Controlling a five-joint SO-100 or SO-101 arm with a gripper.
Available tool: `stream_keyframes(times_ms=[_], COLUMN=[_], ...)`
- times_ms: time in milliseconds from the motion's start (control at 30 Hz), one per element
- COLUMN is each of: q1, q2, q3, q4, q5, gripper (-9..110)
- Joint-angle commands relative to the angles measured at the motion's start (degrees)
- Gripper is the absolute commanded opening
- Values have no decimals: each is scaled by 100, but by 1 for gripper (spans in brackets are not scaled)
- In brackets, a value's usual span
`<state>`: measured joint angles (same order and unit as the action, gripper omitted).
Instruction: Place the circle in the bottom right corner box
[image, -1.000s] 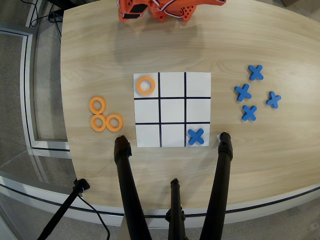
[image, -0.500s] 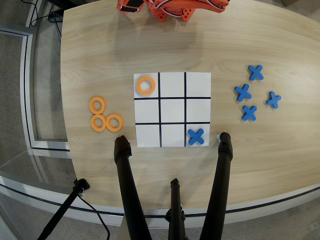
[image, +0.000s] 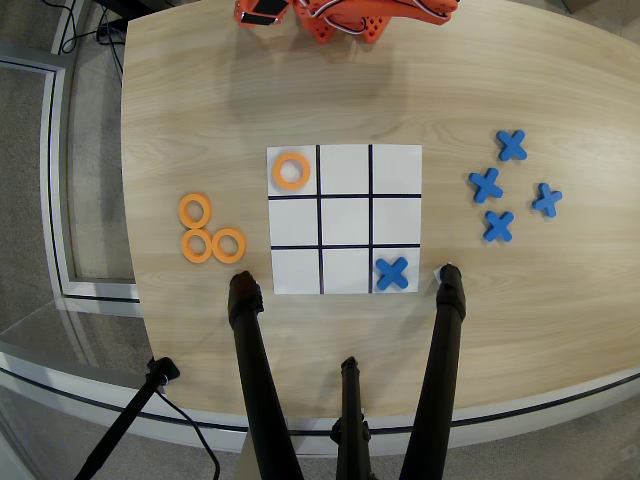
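Wooden tabletop is filling the overhead view. Nearest, black tripod legs are rising into frame. Beyond them, the white grid is carrying a blue cross in one near corner cell — the circle is sitting in the diagonally opposite far corner box. Three spare rings are lying left, four blue crosses right. Farthest, the orange arm is showing only partly — its pincer's state cannot be told.

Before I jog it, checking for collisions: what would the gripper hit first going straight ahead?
Cannot tell: the orange arm lies folded at the top edge, jaws unclear. The table beside it looks free.
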<state>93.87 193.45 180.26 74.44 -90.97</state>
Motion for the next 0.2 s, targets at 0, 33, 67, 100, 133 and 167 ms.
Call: stream_keyframes(times_ms=[0,33,67,100,133,167], q1=[35,35,35,35,35,35], q2=[97,97,97,97,97,97], q3=[325,325,325,325,325,325], q4=[-9,-9,-9,-9,-9,-9], q5=[35,35,35,35,35,35], gripper=[0,0,0,0,0,0])
